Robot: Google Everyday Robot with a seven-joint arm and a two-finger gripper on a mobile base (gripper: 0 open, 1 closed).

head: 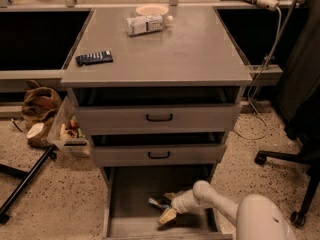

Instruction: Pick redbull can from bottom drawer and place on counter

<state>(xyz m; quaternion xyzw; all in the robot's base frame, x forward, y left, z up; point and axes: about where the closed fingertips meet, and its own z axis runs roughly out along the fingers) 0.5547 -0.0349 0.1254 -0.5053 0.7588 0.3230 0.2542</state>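
Pincer [167, 216]: down inside the bottom drawer [131, 211], low over its grey floor, at the end of the white arm [217, 204]; wide open; whether starting to close, cannot tell.
Redbull can [157, 202]: lying on the drawer floor just up and left of the pincer; contact not discernible.
Desk [180, 54]: well above the pincer.
White bottle [145, 24]: lying on the desk, far above the pincer.
Dark blue snack bar: on the desk, above and left of the pincer.

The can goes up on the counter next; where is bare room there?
The counter is bare across its middle, front and right, from the snack bar near the left edge to the white bottle at the back. Back centre is crowded: bottle and plate. The pincer is down in the bottom drawer by the redbull can.
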